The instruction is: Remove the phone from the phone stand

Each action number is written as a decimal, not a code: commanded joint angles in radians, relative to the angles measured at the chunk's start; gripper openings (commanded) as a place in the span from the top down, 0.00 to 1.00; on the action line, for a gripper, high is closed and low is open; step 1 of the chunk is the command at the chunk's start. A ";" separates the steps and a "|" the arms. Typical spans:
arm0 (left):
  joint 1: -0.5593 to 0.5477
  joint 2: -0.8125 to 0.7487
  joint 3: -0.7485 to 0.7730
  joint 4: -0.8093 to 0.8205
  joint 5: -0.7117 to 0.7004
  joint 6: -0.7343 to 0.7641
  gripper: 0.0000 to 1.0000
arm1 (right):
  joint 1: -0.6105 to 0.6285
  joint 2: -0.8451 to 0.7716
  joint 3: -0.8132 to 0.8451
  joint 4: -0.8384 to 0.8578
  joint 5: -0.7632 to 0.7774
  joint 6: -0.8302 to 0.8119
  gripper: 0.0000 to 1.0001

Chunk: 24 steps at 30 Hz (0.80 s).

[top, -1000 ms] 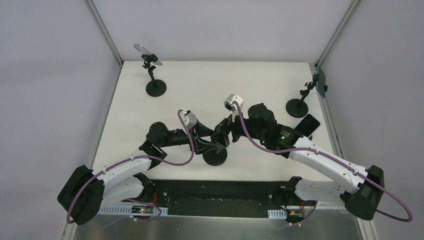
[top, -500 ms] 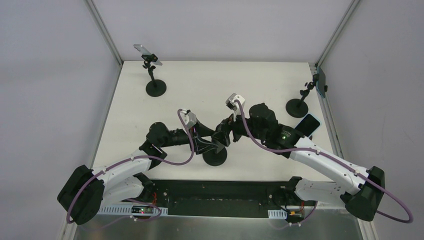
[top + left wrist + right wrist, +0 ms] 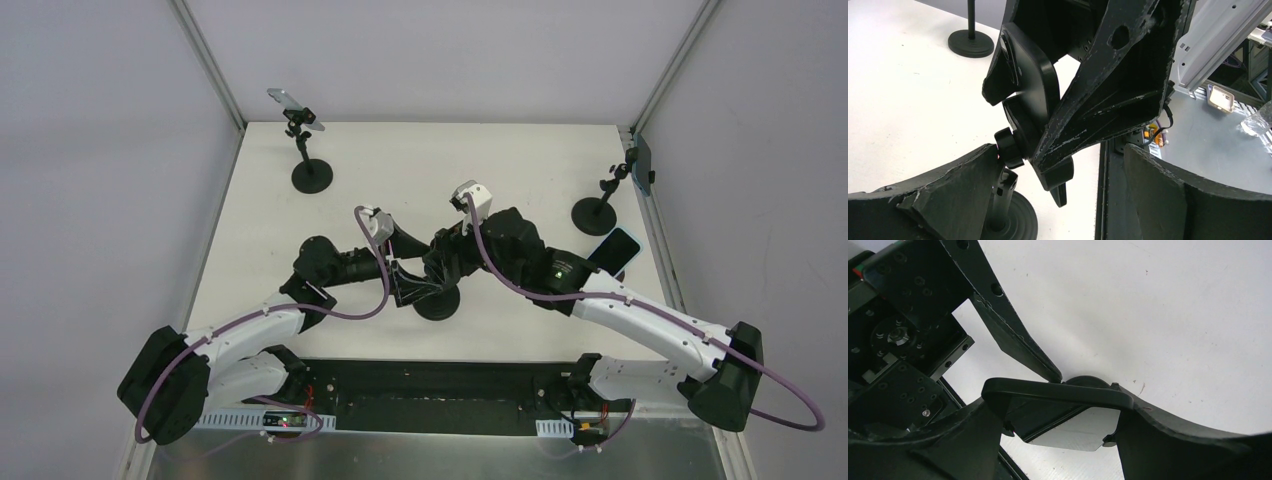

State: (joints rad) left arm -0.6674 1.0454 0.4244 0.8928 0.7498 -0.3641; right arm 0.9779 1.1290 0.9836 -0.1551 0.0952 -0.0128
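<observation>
Arms met tip to tip over the middle of the table [image 3: 330,215] in the top view. The left gripper [image 3: 408,287] and right gripper [image 3: 441,266] crowded together just above the round base of the phone stand [image 3: 437,304]. The phone [image 3: 1020,85] couldn't be made out from up there, being hidden under the right fingers. A far-left stand [image 3: 311,176] and a far-right stand [image 3: 594,215], each w/ a handset, stood well apart from both grippers. A loose handset [image 3: 617,250] lay behind the right wrist.

Left wrist view: left fingers [image 3: 928,210] were spread wide and gripped nothing. The stand's knob [image 3: 1009,148] sat just beside one finger, poss. touching it, w/ pole and base below. Above the knob, b/w the spread fingers, the black phone leaned at a tilt, a right-arm finger laid along it.

Right wrist view: right fingers [image 3: 1173,440] were closed across the phone's width, one on each long edge. The phone bridged the gap b/w them. A left finger's tip came in from above to just beside the phone's upper edge.

Step in hand, by the look of it, was bringing the open left gripper in to grip the stand: the right arm had the phone and the left wasn't bracing the stand. Whether the phone was clear of the cradle couldn't be told. Next move prob. calls for closing the left gripper on the stand to brace it. The unbraced stand could tip if the clamp still bit.
</observation>
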 commanded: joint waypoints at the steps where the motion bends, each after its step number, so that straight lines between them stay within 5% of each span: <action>1: -0.008 0.009 0.048 0.055 0.033 -0.025 0.02 | 0.002 0.009 0.036 -0.016 0.077 0.034 1.00; 16: -0.009 0.108 0.105 0.056 0.081 0.034 0.05 | 0.001 -0.028 0.002 0.051 -0.212 0.066 1.00; 24: -0.016 0.137 0.117 0.058 0.109 0.039 0.16 | 0.000 -0.036 -0.006 0.062 -0.206 0.070 1.00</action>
State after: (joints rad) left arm -0.6689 1.1721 0.5011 0.8993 0.8375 -0.3489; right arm 0.9676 1.1244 0.9749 -0.1493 -0.0494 0.0219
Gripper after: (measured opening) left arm 0.881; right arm 0.730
